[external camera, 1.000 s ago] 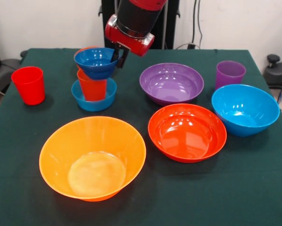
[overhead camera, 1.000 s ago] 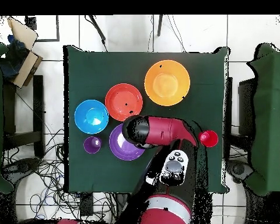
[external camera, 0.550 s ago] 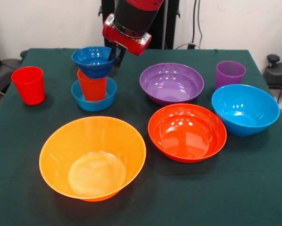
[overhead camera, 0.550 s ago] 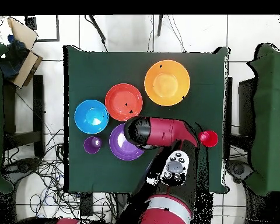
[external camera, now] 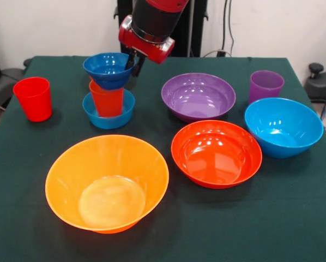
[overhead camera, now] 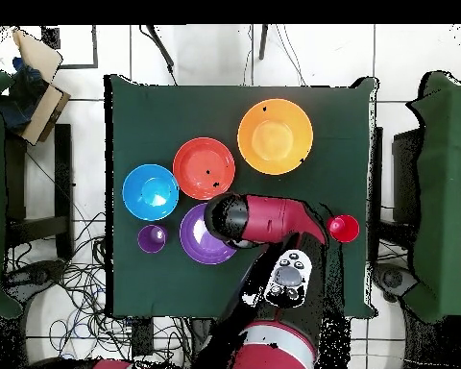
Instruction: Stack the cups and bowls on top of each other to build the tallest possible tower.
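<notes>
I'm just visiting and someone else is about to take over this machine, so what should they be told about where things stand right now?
Hand: grips the rim of the dark blue bowl, held over the orange-red cup.
That cup stands in the small light blue bowl.
Loose on the table: yellow-orange bowl, red-orange bowl, purple bowl, large light blue bowl, purple cup, red cup.
Done: only that small stack.
Left: release the dark blue bowl, then stack everything else.
</notes>
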Available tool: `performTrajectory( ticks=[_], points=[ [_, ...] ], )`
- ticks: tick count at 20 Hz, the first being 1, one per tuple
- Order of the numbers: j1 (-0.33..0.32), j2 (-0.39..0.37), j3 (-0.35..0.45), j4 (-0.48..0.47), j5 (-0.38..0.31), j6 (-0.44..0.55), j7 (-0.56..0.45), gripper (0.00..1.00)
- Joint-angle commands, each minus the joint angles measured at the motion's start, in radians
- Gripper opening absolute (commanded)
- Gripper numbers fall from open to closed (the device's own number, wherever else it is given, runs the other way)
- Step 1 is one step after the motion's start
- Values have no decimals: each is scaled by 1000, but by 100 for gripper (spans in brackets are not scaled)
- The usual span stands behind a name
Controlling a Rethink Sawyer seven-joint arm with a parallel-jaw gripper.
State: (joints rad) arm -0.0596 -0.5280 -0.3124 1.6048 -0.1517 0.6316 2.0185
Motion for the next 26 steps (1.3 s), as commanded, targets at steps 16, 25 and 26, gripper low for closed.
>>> performTrajectory(
  ticks=[16, 25, 26],
  points=[
    [-19, 0, 63, 100, -7, -152, 110, 0],
    [-25, 18, 57, 99, -16, -196, 106, 0],
    [-22, 21, 53, 95, -16, -193, 107, 0]
  ],
)
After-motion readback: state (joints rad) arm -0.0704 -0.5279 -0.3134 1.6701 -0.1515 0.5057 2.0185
